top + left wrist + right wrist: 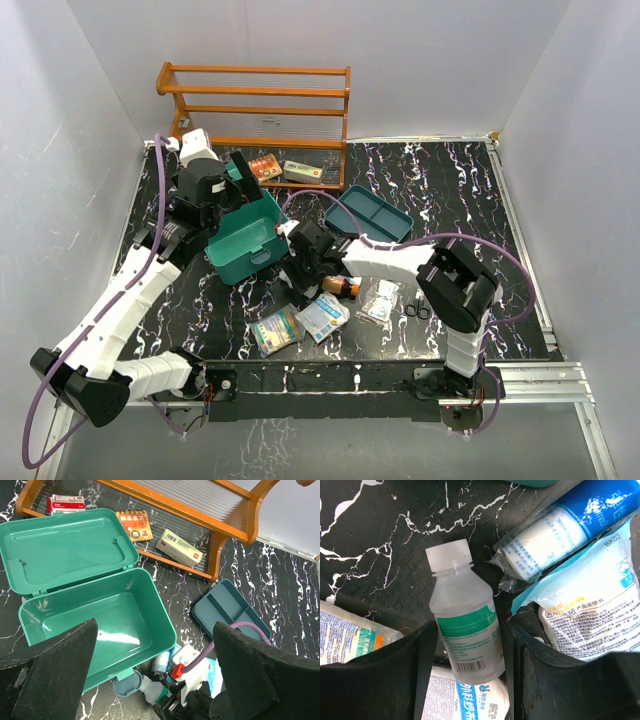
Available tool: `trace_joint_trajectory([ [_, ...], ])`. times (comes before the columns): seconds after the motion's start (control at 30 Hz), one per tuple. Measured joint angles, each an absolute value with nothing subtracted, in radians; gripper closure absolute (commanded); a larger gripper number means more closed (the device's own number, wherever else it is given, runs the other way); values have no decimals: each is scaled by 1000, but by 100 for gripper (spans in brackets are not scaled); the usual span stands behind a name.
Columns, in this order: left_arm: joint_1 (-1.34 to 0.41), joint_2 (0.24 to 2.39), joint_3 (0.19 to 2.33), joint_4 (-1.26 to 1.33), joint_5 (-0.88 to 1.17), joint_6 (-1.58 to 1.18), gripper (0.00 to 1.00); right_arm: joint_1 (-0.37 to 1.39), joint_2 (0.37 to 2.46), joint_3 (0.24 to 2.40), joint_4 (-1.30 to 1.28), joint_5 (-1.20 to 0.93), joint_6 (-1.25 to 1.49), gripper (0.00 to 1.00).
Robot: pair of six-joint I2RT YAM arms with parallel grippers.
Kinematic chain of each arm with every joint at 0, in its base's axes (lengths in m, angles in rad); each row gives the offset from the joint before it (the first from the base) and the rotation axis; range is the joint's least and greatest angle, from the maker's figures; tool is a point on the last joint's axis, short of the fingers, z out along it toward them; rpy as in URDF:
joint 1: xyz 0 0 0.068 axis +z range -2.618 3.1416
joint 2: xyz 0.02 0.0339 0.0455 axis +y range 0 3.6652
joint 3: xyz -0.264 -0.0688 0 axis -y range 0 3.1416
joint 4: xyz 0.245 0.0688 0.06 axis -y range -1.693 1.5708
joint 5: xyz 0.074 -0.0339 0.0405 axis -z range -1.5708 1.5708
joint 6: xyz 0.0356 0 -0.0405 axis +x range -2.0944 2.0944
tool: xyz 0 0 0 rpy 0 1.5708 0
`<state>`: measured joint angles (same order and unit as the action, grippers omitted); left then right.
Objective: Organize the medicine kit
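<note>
The medicine kit is a teal-green box standing open and empty, its lid folded back; its inside shows in the left wrist view. My left gripper hangs open and empty above the box. My right gripper is down at the box's front edge, with its fingers around but not yet closed on a clear plastic bottle that has a green label and white cap. The bottle also shows in the left wrist view, cap toward the box.
A flat dark teal tray lies right of the box. An orange wooden rack at the back holds small boxes. Packets, a wrapped bandage roll, a brown bottle and scissors lie near the front.
</note>
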<state>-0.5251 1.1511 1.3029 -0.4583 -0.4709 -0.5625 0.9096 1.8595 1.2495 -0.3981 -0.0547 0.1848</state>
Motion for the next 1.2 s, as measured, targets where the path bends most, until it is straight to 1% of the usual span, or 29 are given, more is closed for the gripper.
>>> trace_joint_trajectory([
  [0.07,-524,1155,1303,-461,-471,-566,1,912,1860,1235,-384,-51,184,48],
  [0.13,-519,1157,1303,-468,-470,-570,1,913,1860,1222,-369,-47,185,50],
  [0.2,-515,1157,1303,-476,-469,-574,1,914,1860,1209,-356,-38,187,55],
  [0.3,-506,1157,1303,-482,-464,-581,1,915,1854,1192,-327,-27,192,66],
  [0.53,-454,1162,1303,-513,-444,-595,1,915,1792,1158,-325,15,220,66],
  [0.8,-268,1183,1280,-612,-395,-644,1,915,1550,1154,-298,120,281,65],
  [0.87,-231,1184,1264,-645,-382,-660,3,915,1526,1181,-293,137,297,64],
  [0.97,-189,1184,1228,-680,-367,-675,7,915,1549,1262,-288,140,317,65],
  [1.1,-146,1181,1156,-703,-350,-694,12,915,1649,1426,-295,126,344,65],
  [1.2,-121,1175,1090,-715,-330,-709,19,915,1748,1552,-297,104,370,65],
])
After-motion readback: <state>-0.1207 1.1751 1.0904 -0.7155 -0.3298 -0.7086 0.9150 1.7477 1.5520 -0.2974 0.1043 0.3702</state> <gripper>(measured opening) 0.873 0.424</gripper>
